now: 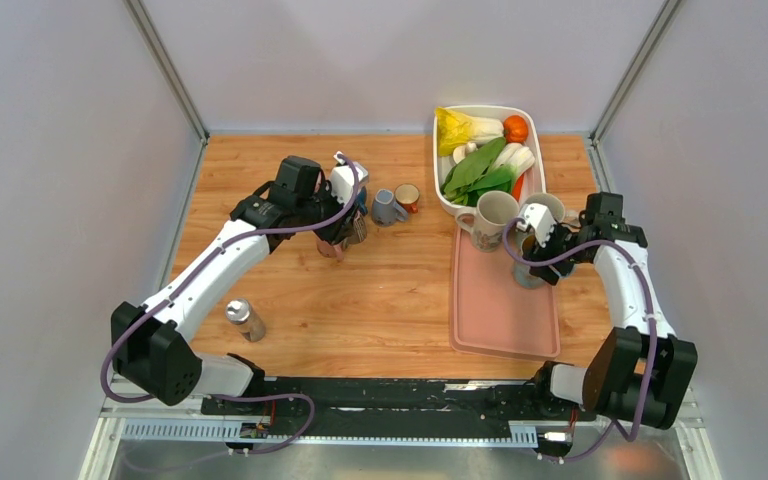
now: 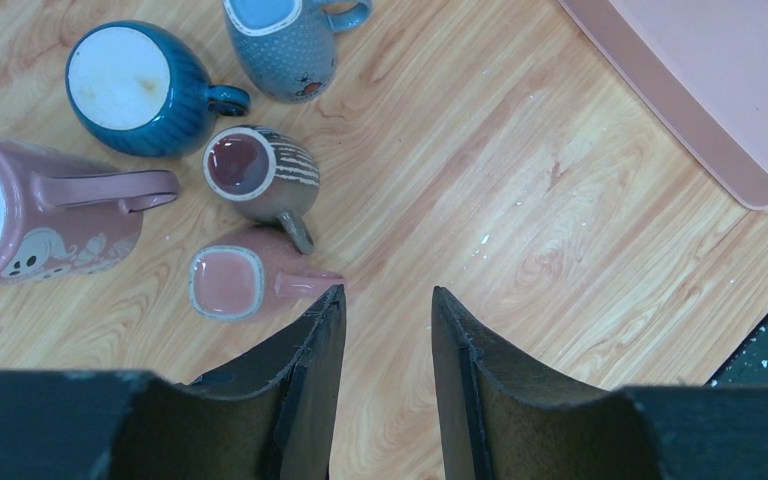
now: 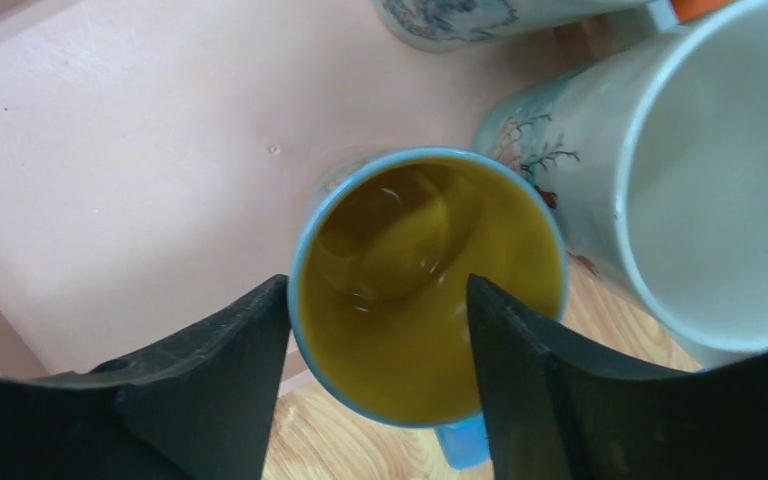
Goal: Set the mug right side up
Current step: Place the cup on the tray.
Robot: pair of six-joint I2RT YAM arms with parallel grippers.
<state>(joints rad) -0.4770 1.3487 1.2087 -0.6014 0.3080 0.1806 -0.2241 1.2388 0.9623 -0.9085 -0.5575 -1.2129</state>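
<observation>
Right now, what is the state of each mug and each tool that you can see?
Light blue ceramic mug with yellow inside: upright, mouth up.
Large white ceramic mug: upright, mouth up.
Dark blue ceramic mug: upside down, base up.
Small brown striped cup: upside down, base up.
Right tool: open, one finger outside the light blue mug, one over its inside.
Left tool: open, holding nothing.

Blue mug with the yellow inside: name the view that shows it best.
Right wrist view: the blue mug fills the frame, mouth up, with the right gripper just over it. The top view shows only a sliver of it under that gripper. The left wrist view misses it entirely.
</observation>
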